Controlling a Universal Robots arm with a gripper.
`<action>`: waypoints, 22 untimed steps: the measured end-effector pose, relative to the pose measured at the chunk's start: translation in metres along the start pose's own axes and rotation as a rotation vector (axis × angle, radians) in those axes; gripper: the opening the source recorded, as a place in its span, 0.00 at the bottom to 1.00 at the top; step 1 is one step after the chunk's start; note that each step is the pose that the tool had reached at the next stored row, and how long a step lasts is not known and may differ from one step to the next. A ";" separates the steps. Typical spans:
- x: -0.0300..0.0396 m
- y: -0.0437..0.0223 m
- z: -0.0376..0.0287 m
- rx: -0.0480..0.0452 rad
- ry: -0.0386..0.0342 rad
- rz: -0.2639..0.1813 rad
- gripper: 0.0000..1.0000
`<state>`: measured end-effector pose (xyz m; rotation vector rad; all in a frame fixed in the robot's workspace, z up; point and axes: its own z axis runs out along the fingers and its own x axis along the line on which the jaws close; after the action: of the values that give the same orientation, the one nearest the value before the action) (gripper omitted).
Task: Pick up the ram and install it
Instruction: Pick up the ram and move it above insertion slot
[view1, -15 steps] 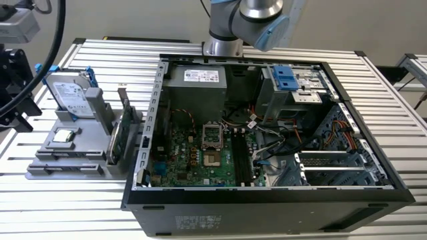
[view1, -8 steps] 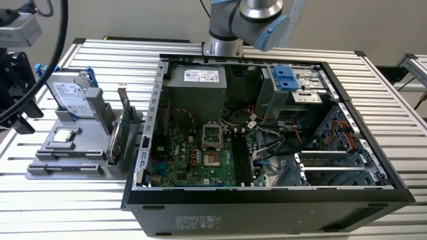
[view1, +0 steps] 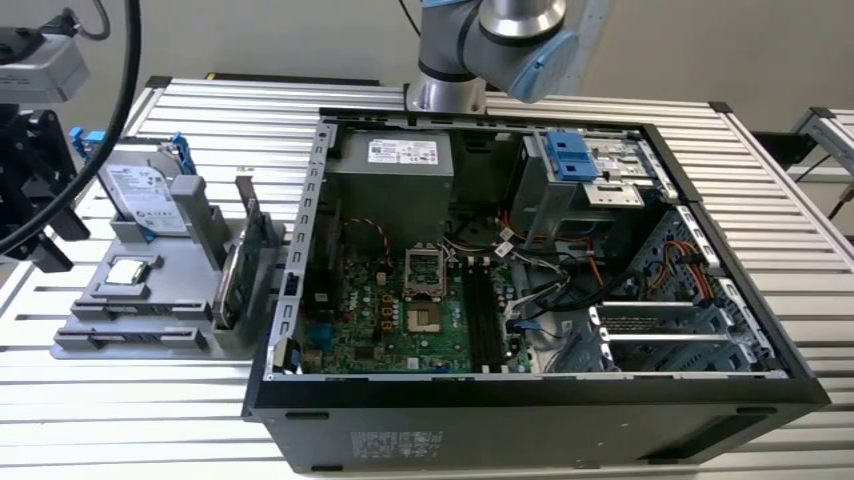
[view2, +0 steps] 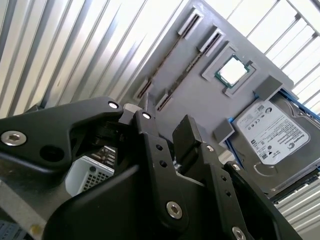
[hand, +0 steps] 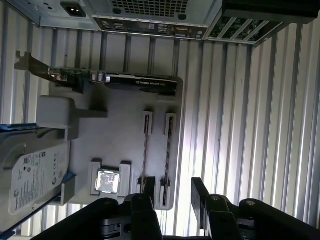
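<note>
In both wrist views the ram shows edge-on as a thin dark stick (hand: 168, 152) (view2: 186, 66) held between two end brackets of the grey holder (hand: 125, 107) (view2: 200, 107) (view1: 134, 320). A second thin stick (hand: 145, 150) stands in the neighbouring pair of brackets. My gripper (hand: 174, 194) (view2: 167, 125) hangs well above the holder, over the end of these slots. It is open, with its black fingers (hand: 200, 192) apart and nothing between them. The motherboard's long black slots (view1: 483, 315) lie inside the open computer case (view1: 534, 390).
The holder also carries a silver hard drive (hand: 30, 170) (view1: 140, 190), a square processor chip (hand: 107, 181) (view1: 127, 270) and a green card on edge (hand: 115, 80) (view1: 240, 265). Everything stands on a ribbed aluminium table (hand: 250, 125). Cables (view1: 574, 270) and a drive cage crowd the case.
</note>
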<state>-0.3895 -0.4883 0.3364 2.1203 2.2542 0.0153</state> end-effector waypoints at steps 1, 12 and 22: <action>0.0000 0.0000 0.0006 0.0000 -0.0001 0.000 1.00; 0.0005 -0.0003 0.0076 0.0000 -0.0009 0.000 1.00; 0.0009 -0.0006 0.0143 0.0001 -0.0019 0.000 1.00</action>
<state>-0.3895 -0.4878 0.3222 2.1194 2.2534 0.0132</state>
